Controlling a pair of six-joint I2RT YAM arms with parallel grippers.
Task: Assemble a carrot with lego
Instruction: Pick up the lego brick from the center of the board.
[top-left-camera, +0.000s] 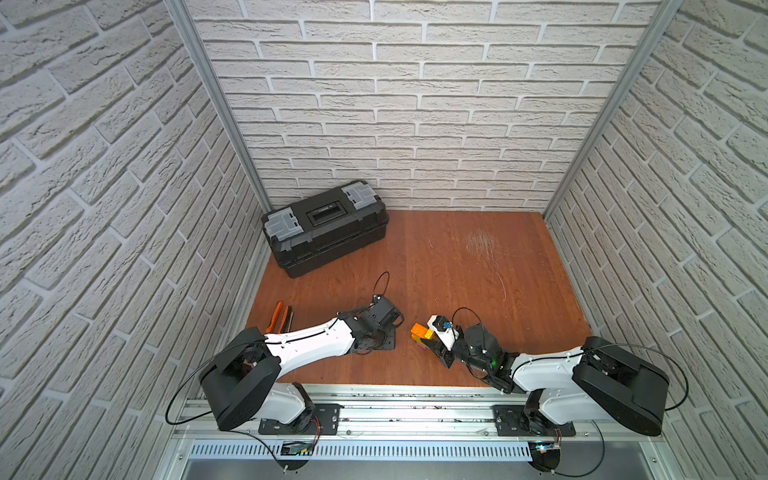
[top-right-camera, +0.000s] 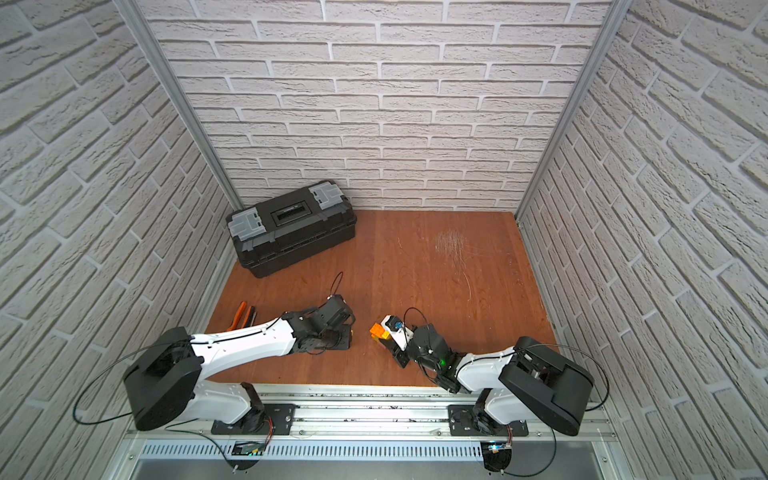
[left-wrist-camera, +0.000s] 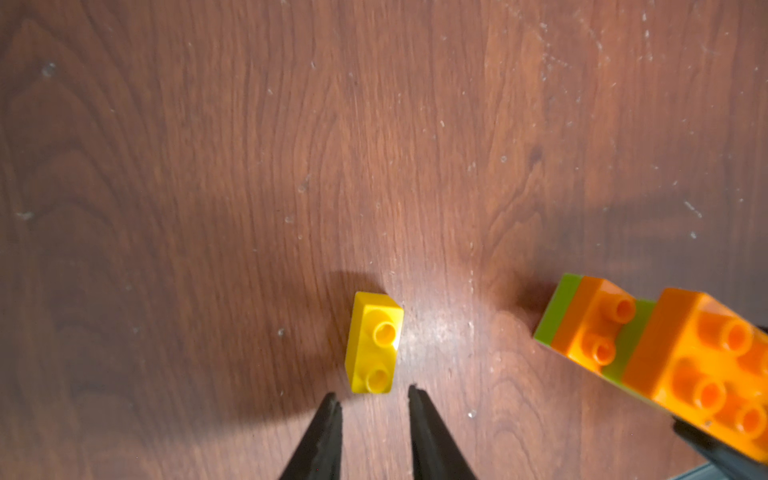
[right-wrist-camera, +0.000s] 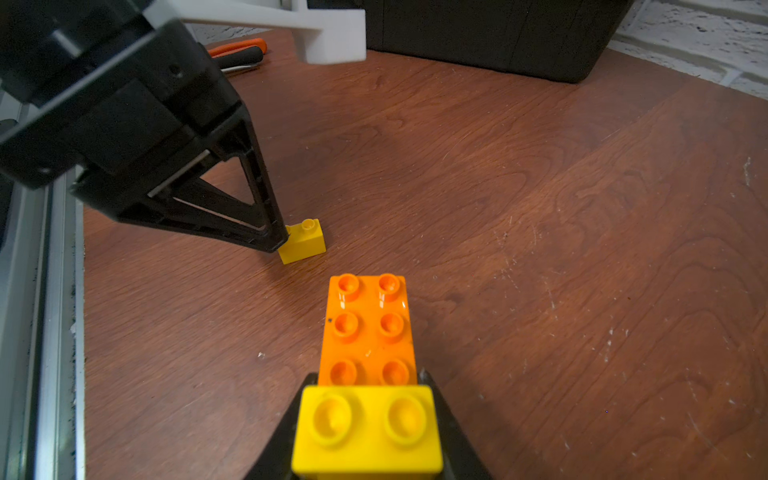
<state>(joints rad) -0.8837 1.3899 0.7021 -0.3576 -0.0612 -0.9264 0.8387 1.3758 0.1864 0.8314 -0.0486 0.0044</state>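
Observation:
A loose yellow lego brick (left-wrist-camera: 374, 345) lies studs-up on the wooden table. My left gripper (left-wrist-camera: 374, 399) points down at it, open, with its fingertips just short of the brick's near end. In the right wrist view one left finger (right-wrist-camera: 274, 237) partly hides that brick (right-wrist-camera: 303, 243). My right gripper (right-wrist-camera: 368, 378) is shut on the carrot (right-wrist-camera: 370, 328), a stack with an orange studded top, a lime-green layer (left-wrist-camera: 552, 320) and a yellow brick (right-wrist-camera: 368, 428) at the gripper end. In both top views the carrot (top-left-camera: 420, 333) (top-right-camera: 379, 330) is held low over the table, right of the left gripper (top-left-camera: 392, 338).
A black toolbox (top-left-camera: 326, 226) stands at the back left against the wall. Orange-handled pliers (top-left-camera: 279, 318) lie by the left edge behind the left arm. An aluminium rail (top-left-camera: 395, 411) runs along the table's front edge.

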